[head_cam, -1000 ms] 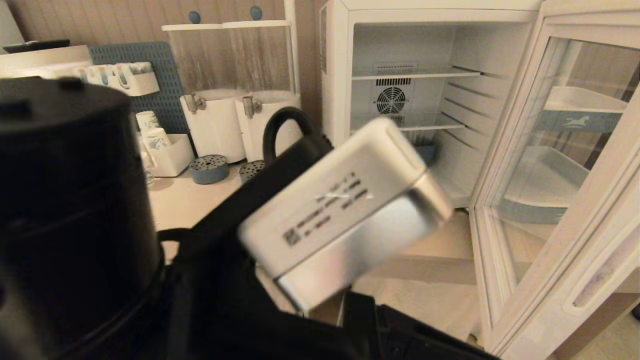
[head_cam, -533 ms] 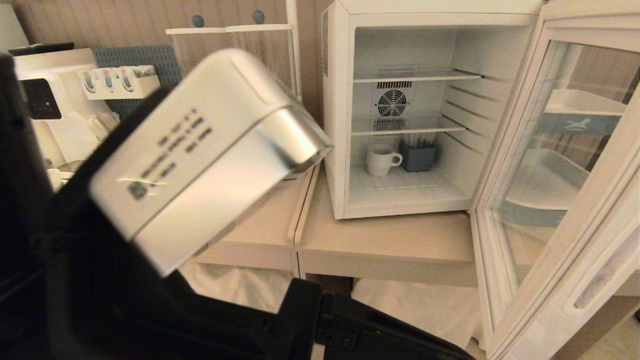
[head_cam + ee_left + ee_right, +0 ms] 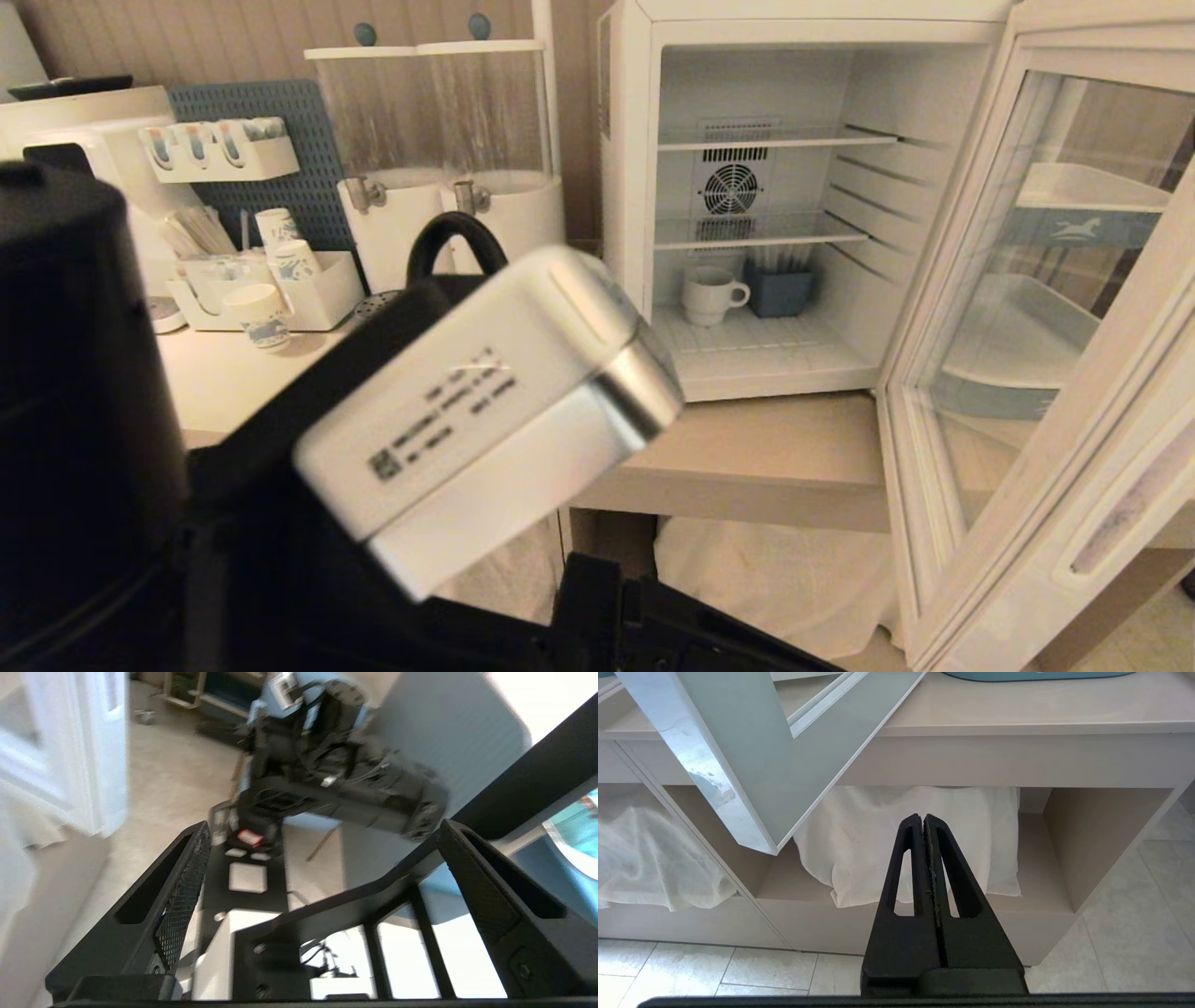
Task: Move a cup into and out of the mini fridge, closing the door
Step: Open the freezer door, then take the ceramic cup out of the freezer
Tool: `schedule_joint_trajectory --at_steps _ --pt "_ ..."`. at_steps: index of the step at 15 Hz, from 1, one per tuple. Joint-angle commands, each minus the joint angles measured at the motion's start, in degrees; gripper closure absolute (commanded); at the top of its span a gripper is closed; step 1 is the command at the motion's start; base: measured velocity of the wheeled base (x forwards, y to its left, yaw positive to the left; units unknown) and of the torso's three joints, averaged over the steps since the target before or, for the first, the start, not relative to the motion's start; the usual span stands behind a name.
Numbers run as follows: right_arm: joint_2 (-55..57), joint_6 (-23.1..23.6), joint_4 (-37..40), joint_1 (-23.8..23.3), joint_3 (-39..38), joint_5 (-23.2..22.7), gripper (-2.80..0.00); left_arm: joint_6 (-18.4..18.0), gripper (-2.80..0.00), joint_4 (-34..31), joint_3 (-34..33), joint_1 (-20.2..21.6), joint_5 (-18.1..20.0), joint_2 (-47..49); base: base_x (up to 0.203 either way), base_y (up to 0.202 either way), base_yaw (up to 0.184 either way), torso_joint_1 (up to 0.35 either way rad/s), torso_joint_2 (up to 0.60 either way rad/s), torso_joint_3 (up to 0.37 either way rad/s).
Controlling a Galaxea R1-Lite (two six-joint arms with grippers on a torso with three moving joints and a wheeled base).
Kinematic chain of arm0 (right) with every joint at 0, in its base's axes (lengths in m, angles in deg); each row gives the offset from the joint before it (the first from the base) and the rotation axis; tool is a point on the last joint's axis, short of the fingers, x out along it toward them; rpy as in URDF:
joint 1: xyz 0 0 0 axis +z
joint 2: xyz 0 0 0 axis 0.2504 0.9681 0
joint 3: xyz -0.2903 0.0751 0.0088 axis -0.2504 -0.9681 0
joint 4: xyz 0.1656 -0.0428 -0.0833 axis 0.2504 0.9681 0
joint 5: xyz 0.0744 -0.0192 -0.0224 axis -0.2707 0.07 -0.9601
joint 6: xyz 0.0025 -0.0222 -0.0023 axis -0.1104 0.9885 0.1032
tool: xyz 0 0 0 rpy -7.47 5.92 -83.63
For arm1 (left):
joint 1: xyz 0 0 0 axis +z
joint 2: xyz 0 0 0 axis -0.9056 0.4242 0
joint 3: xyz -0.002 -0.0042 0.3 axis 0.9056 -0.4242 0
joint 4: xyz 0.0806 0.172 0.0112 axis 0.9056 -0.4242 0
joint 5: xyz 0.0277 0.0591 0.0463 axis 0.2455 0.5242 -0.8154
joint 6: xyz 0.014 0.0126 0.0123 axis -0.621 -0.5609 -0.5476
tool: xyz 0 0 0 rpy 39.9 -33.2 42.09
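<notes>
Half a second back, the left arm's silver wrist housing [image 3: 485, 411] filled the upper left of the head view; it then sat lower and nearer the middle, uncovering the paper cups [image 3: 271, 280] and the drink dispensers [image 3: 439, 159] on the counter [image 3: 747, 457]. A second back that same housing hid most of the fridge floor. The cup [image 3: 711, 295] had not budged from half a second ago: it stood upright on the bottom floor of the mini fridge [image 3: 635, 187], under the lower glass shelf, just beside a small blue-grey box [image 3: 780, 289], handle turned toward that box.

A squat, plain white mug with a loop handle, nothing printed on it. The door [image 3: 1055, 373] hung wide open on the right, a pale frame around a clear glass pane.

Left tool [image 3: 322, 849] was released, its black fingers [image 3: 187, 877] spread wide with nothing between them, well clear of the fridge. Right tool [image 3: 923, 819] hung low in front of the counter's open base, clenched on nothing, fingers pressed flat together, below the door's bottom corner [image 3: 756, 835].
</notes>
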Motion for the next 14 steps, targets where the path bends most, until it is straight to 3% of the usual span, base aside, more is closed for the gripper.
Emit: schedule_joint_trajectory --at_steps 1,4,8,11,12,14 --pt "0.07 0.02 0.07 0.05 0.00 -0.02 0.00 -1.11 -2.80 0.12 -1.41 2.82 -2.07 -0.08 0.000 0.000 0.000 0.000 0.00 0.000" --pt "0.07 0.02 0.07 -0.01 0.00 0.04 0.00 -6.38 -2.80 0.29 -4.27 15.06 -10.94 1.04 0.000 0.000 0.000 0.000 0.00 0.000" --pt "0.07 -0.02 0.07 -0.02 0.00 -0.05 0.00 -12.17 -2.80 0.84 -3.80 33.72 -15.06 1.54 0.000 0.000 0.000 0.000 0.00 0.000" --pt "0.07 0.02 0.07 -0.02 0.00 0.04 0.00 -16.22 -2.80 5.23 -1.62 42.31 -19.52 3.73 0.000 0.000 0.000 0.000 0.00 0.000" --pt "0.07 0.02 0.07 -0.02 0.00 0.04 0.00 -19.07 0.00 7.43 -0.77 43.88 -22.24 5.18 0.000 0.000 0.000 0.000 0.00 0.000" --pt "0.07 0.02 0.07 -0.02 0.00 -0.04 0.00 -22.06 0.00 10.30 -0.14 44.81 -28.14 6.36 0.000 0.000 0.000 0.000 0.00 0.000"
